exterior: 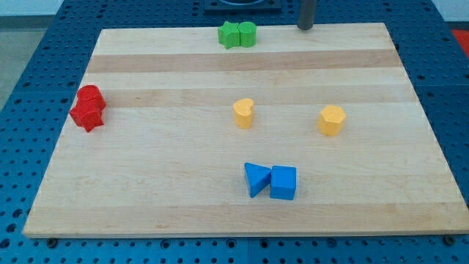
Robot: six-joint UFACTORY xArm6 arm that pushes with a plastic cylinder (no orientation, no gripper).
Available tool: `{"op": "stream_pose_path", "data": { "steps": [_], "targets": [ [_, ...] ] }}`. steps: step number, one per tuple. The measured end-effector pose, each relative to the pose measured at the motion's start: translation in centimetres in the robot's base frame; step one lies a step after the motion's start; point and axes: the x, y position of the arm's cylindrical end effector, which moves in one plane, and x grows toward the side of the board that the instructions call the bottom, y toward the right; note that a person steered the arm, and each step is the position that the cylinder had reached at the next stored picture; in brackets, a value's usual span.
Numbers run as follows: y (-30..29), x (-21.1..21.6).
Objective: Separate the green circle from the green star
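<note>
Pale wooden board [220,73], built of lengthwise planks in lighter and darker bands, filling most of the view and narrowing toward the view's top. Underneath and all around, a blue metal table top [44,110] dotted with a regular grid of dark holes, showing along the view's left, right and bottom edges. At the view's top, a dark flat base [242,6] just behind the board's far edge. Top corners pale, a light grey floor [22,11]. Soft, even light, with short faint shadows.
</note>
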Motion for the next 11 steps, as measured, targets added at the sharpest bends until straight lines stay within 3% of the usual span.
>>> {"op": "stream_pose_path", "data": {
  "steps": [2, 5, 6, 7, 9, 11],
  "targets": [
    [-8.1, 0.1],
    [-8.9, 4.1],
    [-8.9, 0.2],
    [-11.0, 1.0],
    [-9.6, 7.5],
    [-9.9, 5.7]
  ]
}}
